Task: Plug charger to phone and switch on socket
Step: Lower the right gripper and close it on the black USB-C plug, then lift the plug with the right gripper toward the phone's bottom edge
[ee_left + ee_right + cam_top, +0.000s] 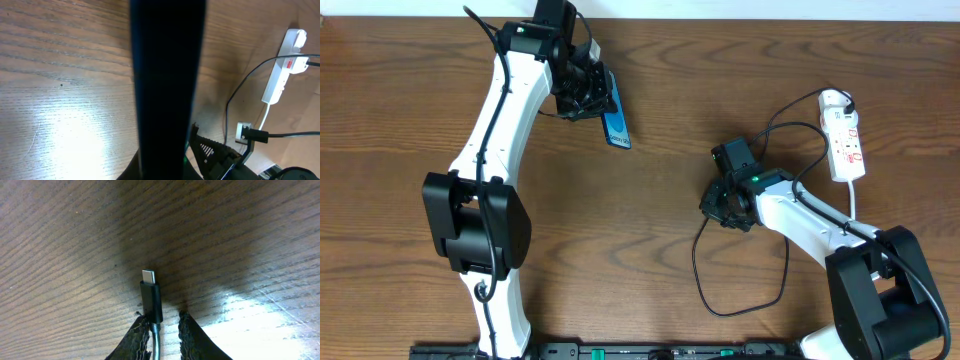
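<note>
Two textured black jaws flank the charger (151, 300), its plug rectangular, metal-tipped.

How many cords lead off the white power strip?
2: a thin black charger cable running left to the right claw, and a thicker white cord running down from the power strip.

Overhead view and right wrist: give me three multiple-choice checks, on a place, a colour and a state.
1. The socket lies on which side of the table? A right B left C centre
2. The phone screen is: A red B blue C green
3. The charger tip is: A in the phone B in the socket C bare, between the right jaws
Answers: A, it lies at the robot's right; B, blue shows overhead; C, the right wrist view shows its metal tip free.
</note>
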`<state>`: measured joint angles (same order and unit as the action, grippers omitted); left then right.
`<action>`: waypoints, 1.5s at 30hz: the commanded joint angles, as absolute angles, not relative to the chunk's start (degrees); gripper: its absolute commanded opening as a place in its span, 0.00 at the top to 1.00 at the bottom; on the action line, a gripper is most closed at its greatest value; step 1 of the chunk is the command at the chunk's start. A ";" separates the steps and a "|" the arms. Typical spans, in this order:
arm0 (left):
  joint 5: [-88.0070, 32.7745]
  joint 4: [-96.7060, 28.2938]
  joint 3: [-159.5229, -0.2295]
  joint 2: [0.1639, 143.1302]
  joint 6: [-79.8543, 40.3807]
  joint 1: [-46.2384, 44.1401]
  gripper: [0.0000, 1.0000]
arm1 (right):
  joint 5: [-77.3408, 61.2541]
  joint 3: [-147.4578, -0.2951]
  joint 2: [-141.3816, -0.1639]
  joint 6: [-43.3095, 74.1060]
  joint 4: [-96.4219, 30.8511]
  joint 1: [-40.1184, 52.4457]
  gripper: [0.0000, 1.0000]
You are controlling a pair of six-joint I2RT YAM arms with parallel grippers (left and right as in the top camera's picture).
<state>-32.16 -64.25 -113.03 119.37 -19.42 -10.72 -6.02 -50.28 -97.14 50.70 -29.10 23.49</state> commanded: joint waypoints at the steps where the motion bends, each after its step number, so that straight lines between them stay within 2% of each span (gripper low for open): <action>1: -32.29 -64.20 -113.56 118.74 -18.46 -10.55 0.93 | -5.54 -49.76 -98.80 51.20 -28.93 23.68 0.81; 12: -32.29 -64.20 -113.56 118.74 -18.48 -10.55 0.93 | -5.56 -49.76 -99.35 51.20 -28.27 23.68 0.86; 18: -32.34 -64.20 -113.56 118.74 -18.48 -10.55 0.93 | -6.28 -49.76 -99.33 50.59 -28.14 23.64 0.98; 20: -32.77 -64.20 -113.56 118.74 -18.52 -10.55 0.93 | -7.09 -49.84 -99.26 49.69 -27.88 23.55 0.98; 29: -52.31 -57.74 -113.56 118.74 -16.91 -10.55 0.93 | -17.85 -50.70 -92.97 39.42 -25.87 19.81 0.99; 32: -66.15 -52.66 -113.56 118.74 -13.89 -10.55 0.93 | -30.11 -50.70 -86.08 30.89 -23.24 16.95 0.99; 36: -77.76 -48.45 -113.56 118.74 -11.49 -10.87 0.93 | -44.84 -50.70 -78.72 19.42 -20.91 15.62 0.99; 41: -90.15 -39.72 -113.58 118.74 -11.44 -12.71 0.93 | -51.81 -50.70 -72.58 17.91 -19.11 15.84 0.99; 45: -90.08 -36.91 -113.58 118.58 -12.78 -14.09 0.93 | -58.59 -50.70 -71.68 18.48 -12.23 15.81 0.99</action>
